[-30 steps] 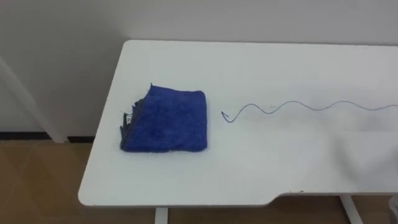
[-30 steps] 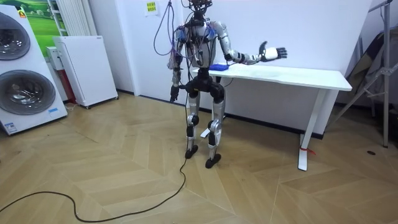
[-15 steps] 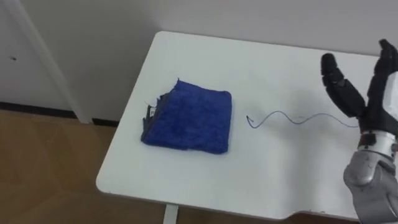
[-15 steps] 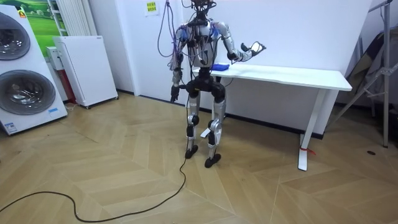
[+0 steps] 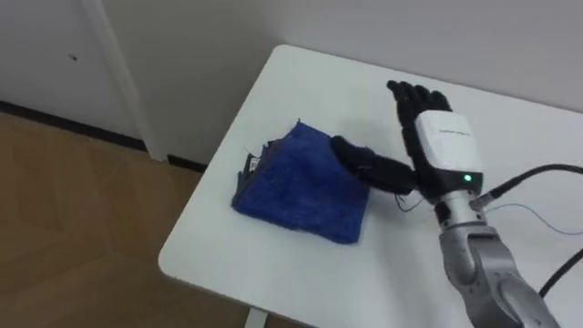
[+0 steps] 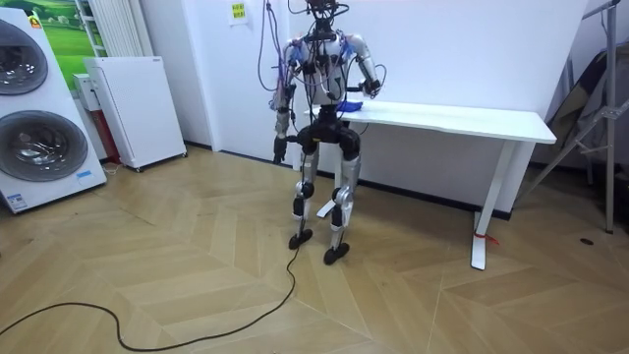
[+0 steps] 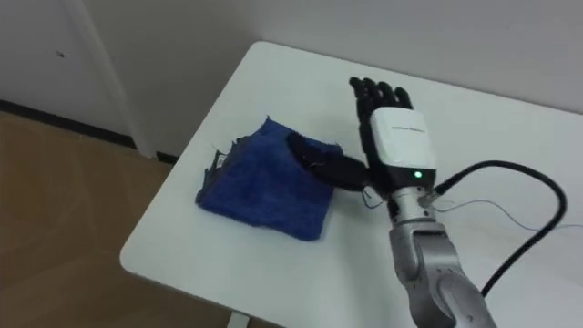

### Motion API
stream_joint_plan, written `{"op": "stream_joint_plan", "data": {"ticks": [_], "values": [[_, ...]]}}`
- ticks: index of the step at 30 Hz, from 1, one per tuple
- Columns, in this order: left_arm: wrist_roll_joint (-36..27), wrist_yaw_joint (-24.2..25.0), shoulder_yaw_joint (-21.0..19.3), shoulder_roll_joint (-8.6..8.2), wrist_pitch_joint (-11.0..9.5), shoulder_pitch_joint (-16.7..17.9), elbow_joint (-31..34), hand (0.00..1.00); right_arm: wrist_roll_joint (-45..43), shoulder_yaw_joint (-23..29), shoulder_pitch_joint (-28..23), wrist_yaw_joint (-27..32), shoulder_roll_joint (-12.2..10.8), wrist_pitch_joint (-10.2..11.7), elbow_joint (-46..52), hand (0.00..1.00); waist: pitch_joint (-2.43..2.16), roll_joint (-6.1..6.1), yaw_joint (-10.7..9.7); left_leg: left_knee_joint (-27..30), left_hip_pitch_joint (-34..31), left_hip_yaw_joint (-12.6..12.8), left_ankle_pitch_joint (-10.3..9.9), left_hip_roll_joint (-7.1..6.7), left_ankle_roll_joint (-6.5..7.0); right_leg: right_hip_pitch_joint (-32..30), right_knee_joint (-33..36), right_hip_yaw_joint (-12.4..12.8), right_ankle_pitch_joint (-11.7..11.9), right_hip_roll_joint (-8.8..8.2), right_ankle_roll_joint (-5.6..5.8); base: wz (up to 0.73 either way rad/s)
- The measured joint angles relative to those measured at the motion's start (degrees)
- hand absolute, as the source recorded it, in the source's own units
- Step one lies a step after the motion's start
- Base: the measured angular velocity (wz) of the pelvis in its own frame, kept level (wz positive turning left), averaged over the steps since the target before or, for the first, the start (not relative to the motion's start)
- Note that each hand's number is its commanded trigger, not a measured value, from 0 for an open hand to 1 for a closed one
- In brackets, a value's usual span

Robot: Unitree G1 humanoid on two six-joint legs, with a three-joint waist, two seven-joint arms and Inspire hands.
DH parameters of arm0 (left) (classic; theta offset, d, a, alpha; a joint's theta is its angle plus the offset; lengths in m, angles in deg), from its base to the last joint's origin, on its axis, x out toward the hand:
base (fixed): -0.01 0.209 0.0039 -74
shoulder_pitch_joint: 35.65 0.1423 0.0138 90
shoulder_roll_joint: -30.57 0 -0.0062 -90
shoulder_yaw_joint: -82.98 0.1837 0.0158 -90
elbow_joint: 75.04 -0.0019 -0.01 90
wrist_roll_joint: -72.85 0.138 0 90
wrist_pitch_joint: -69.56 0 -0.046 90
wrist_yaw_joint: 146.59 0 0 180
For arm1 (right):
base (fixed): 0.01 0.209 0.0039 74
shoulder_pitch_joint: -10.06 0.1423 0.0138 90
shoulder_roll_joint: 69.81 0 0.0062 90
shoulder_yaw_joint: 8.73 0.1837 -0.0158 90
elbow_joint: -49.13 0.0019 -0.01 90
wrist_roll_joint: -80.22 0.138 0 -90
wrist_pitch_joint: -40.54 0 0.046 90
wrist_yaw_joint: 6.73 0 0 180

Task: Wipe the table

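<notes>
Ideally the right hand (image 5: pixel 441 146), fingers outstretched just beside the blue cloth (image 5: pixel 291 182), should press flat onto it before sweeping.

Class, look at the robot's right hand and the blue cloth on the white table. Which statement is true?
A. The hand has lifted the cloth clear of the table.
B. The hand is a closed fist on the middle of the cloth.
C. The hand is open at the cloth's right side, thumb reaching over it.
C: the right hand is at the right side of the blue cloth, fingers straight, thumb over the cloth, which lies on the white table.
</notes>
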Motion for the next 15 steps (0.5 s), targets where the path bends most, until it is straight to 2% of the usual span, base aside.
{"op": "stream_joint_plan", "data": {"ticks": [1,2,3,4,5,6,7,10,12,13,15], "values": [[0.1,0.1,0.1,0.43,-0.2,-0.6,0.7,0.00,-0.7,0.0,0.1,-0.5,-0.8,0.3,-0.5,0.00,0.09,0.42,1.1,0.2,-0.1,-4.8,0.3,1.20,-0.07,-3.6,0.5,2.8,-1.2,1.51,-0.90,-0.30],[0.2,0.0,-0.1,0.72,-0.5,-0.5,1.0,0.00,-1.3,-0.2,0.6,-0.7,-1.1,0.6,-0.5,0.00,0.06,0.22,2.2,0.2,-0.4,-6.5,0.2,1.76,-0.14,-6.0,-1.9,4.7,-0.8,2.80,-1.71,-0.72],[0.5,0.0,-1.1,0.77,-0.4,-0.4,0.4,0.00,-2.8,-2.3,2.2,-0.9,-0.7,0.9,-0.3,0.00,-0.21,-0.02,2.5,0.5,-1.3,-7.0,-0.5,3.00,-1.28,-9.3,-6.1,4.5,5.8,4.20,-5.30,-0.35],[0.7,0.3,-0.9,0.96,0.0,0.2,-0.1,0.00,-3.6,-4.2,2.2,-1.0,-0.1,0.4,-0.3,0.00,-0.26,0.26,0.6,0.8,-1.8,-3.8,-0.9,3.45,-3.44,-8.2,-6.7,1.7,7.5,4.19,-5.20,0.00],[1.0,0.4,-0.8,0.87,0.1,0.2,-0.2,0.00,-3.9,-4.6,2.1,-1.3,0.0,-0.1,-0.5,0.00,-0.26,0.25,0.0,0.8,-1.7,-1.5,-0.8,3.54,-3.56,-7.5,-6.9,1.4,7.5,4.12,-5.20,0.58],[1.0,0.8,-0.2,0.75,0.3,0.2,0.2,0.00,-4.3,-4.5,2.0,-2.3,0.0,-1.1,-0.8,0.00,-0.21,0.37,-0.6,-0.1,-1.6,2.0,-0.4,3.55,-3.63,-6.6,-7.0,1.9,7.5,4.12,-5.17,0.49],[1.0,1.4,0.4,0.76,0.8,0.2,1.2,0.00,-4.4,-4.4,2.0,-3.0,0.0,-2.2,-0.9,0.00,-0.20,0.33,-0.6,-0.5,-1.5,4.7,0.1,3.57,-3.07,-6.0,-7.0,2.4,7.4,4.17,-5.05,0.47],[1.0,1.6,1.1,0.73,2.1,0.2,2.9,0.00,-5.2,-4.4,1.8,-3.8,-0.1,-2.2,-0.9,0.00,-0.31,-0.08,0.0,-0.7,-1.3,5.4,0.5,3.06,-2.55,-5.9,-7.3,1.9,7.1,4.02,-4.58,0.23],[1.0,1.6,1.5,0.72,3.1,0.4,3.0,0.00,-6.6,-4.7,1.8,-4.2,-0.5,-2.2,-1.6,0.00,-0.39,-0.29,1.7,-0.7,-1.5,5.4,0.6,2.24,-2.32,-5.5,-8.1,1.1,7.1,3.74,-4.42,-0.05],[0.9,1.6,1.5,0.75,3.4,0.4,3.0,0.00,-6.9,-5.3,1.8,-4.3,-0.8,-2.3,-2.9,0.00,-0.34,-0.20,1.7,-0.6,-1.4,5.5,0.7,1.96,-2.23,-5.2,-8.1,0.3,7.0,3.36,-4.32,0.09],[1.0,1.6,1.5,0.70,3.5,0.4,3.0,0.00,-8.0,-6.4,1.7,-5.0,-0.8,-2.6,-4.7,0.00,-0.33,-0.14,1.7,-0.6,-1.4,5.7,0.8,1.31,-1.55,-4.9,-8.1,0.3,6.6,2.68,-3.58,0.16]]}}
